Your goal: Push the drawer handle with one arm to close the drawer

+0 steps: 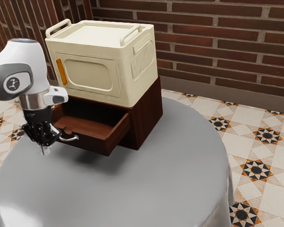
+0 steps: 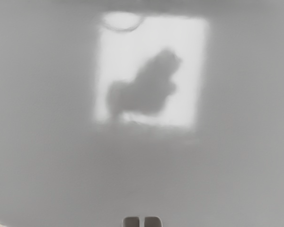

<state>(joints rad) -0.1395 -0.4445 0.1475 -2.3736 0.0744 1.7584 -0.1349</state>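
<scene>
The grey counter (image 1: 180,175) carries everything you work with, and the cream crate (image 1: 90,73) sits on top of the wooden cabinet (image 1: 149,111); if you shove too hard, the cabinet could slide back and the crate shift with it. Your arm (image 1: 35,61) reaches down in front, close to the open side; a low sweep could scrape the tips on the counter. The drawer (image 1: 97,145) stands well out of the cabinet, and a push away from its middle might make it bind. Your pincer (image 1: 44,150) is pressed all but together, pinching nothing, its tips hanging lower than the handle in the exterior view; driven straight in from there, it may slip under the front. The silver handle (image 1: 74,138), on the drawer's front near the pincer, is curved, so a glancing contact could skid off.
</scene>
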